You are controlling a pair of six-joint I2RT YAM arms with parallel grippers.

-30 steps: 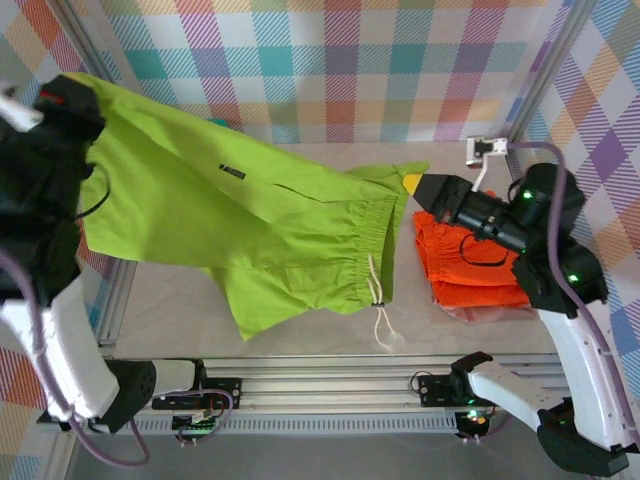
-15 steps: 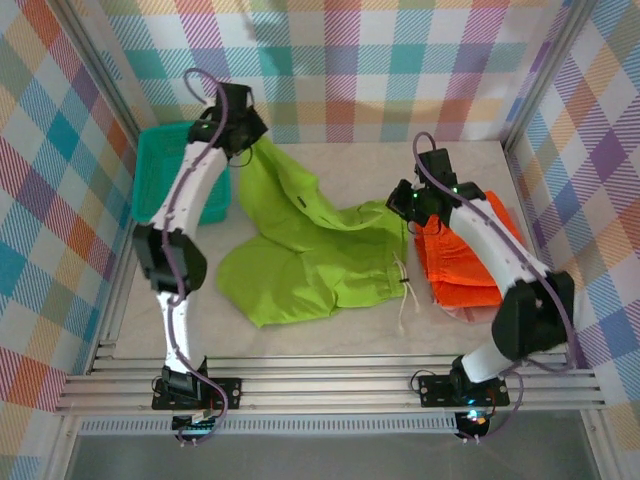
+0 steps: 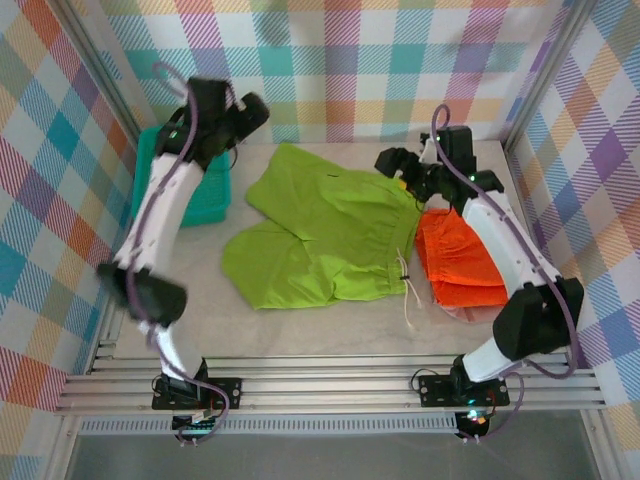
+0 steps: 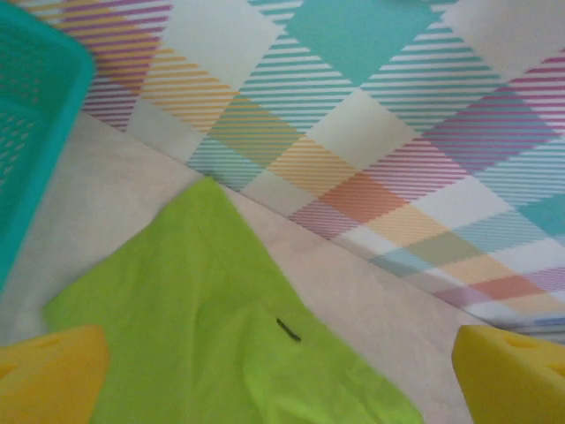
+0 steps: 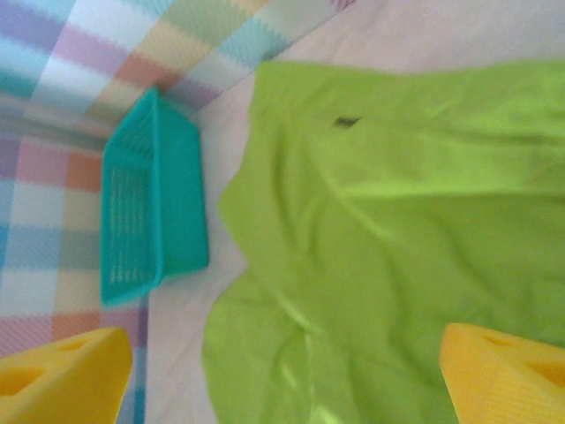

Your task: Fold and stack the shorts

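Soft, matt lime green cloth shorts point(image 3: 320, 235) show shallow creases and a white drawstring cord point(image 3: 408, 305) at the waistband, and the bright orange cloth shorts point(image 3: 465, 260) look just as dull and woven. The teal plastic mesh basket point(image 3: 185, 180) has a smooth, faintly shiny rim. The pale tabletop point(image 3: 330, 325) is matt and mottled, the ribbed silver metal rails point(image 3: 330, 375) gleam lightly, and the yellow finger pads point(image 4: 53, 371) look matt, finely grained.

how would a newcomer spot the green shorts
Start at the pale table inside the plaid walls. Between the teal basket at far left and the folded orange shorts at right lie the lime green shorts, spread open. They alone are unfolded, with a white drawstring trailing.
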